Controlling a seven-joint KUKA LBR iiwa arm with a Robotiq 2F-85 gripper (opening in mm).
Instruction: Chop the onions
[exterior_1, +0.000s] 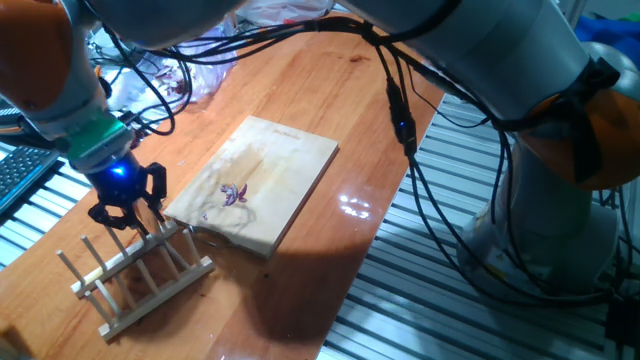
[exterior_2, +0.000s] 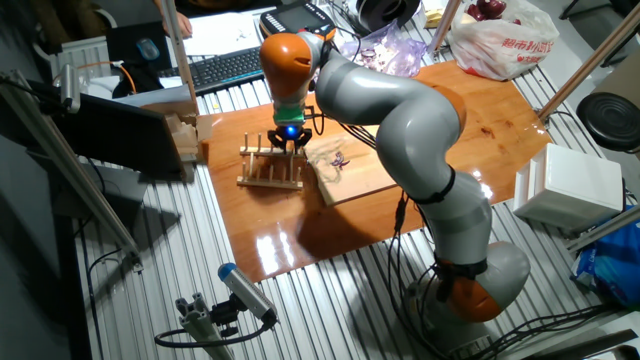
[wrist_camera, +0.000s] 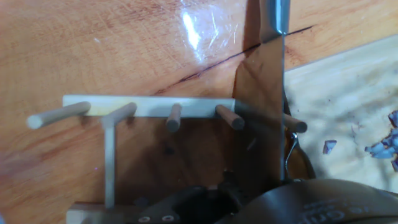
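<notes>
Hand view shows the tool (wrist_camera: 283, 186) letting go of a knife (wrist_camera: 277, 93) standing in the wooden rack (wrist_camera: 149, 107). Onions (exterior_1: 234, 194) lie on the cutting board (exterior_1: 290, 150) beside it. Lifting crookedly could snag pegs and topple the rack.

One fixed view sits close and low at the bench (exterior_1: 300, 90) edge, looking across the wooden board (exterior_1: 262, 182) and peg rack (exterior_1: 140, 265). The other fixed view looks down from high and farther off, taking in the whole arm (exterior_2: 400, 110). The hand view peers straight down on the same rack and board edge.
</notes>
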